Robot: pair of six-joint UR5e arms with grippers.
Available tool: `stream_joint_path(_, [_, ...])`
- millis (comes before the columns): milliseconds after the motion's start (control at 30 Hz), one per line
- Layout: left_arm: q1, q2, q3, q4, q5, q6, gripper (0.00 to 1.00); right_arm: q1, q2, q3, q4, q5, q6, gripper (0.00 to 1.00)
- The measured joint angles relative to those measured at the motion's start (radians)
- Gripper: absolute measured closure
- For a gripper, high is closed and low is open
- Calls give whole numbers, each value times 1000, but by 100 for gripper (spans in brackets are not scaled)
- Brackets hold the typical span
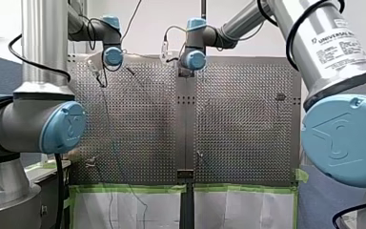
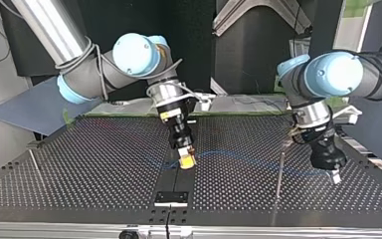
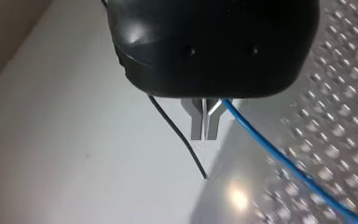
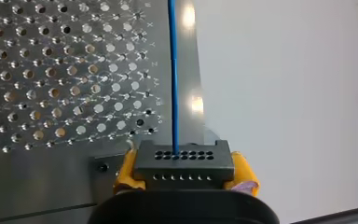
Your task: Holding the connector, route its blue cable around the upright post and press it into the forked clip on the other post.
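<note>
The robot's right gripper (image 4: 185, 170) has its yellow pads (image 4: 123, 172) closed on both sides of the small dark grey rectangular connector (image 4: 184, 158) with rows of holes, and holds it low over the middle seam of the perforated metal table (image 2: 104, 164). The thin blue cable (image 4: 174, 84) goes out of one hole in the connector and runs across the table toward the top view's right. There the black left gripper (image 3: 205, 123) has its metal fingers (image 3: 196, 123) drawn nearly together, and the cable comes out from between them, so it seems pinched. On its way the cable passes the thin upright post (image 2: 280, 174) that stands just left of the left gripper in the top view, but I cannot tell on which side it passes. I judge the routing only begun: no clear bend around the post, and pressing into the clip is not yet done. A second thin rod (image 2: 34, 164) stands far at the top view's left; which post has the fork I cannot see. A loose black wire (image 3: 179, 137) hangs beside the left fingers and could catch
</note>
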Motion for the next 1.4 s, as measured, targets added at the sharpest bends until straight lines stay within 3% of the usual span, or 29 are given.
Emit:
stream_joint_path(467, [111, -124, 1, 22, 124, 16, 91, -10, 66, -6, -13, 0, 1, 100])
stream_joint_path(700, [107, -186, 0, 23, 186, 30, 89, -11, 77, -6, -19, 3, 4, 100])
stream_joint_path(900, [99, -219, -2, 20, 237, 30, 73, -12, 105, -6, -15, 16, 6, 100])
stream_joint_path(1167, [89, -221, -8, 2, 222, 34, 70, -10, 149, -5, 34, 23, 0, 100])
stream_joint_path(1233, [86, -221, -9, 1, 222, 35, 60, -10, 159, -4, 46, 24, -4, 100])
stream_joint_path(1400, [81, -221, -9, 5, 248, 30, 57, -6, 187, -4, 62, 35, -15, 100])
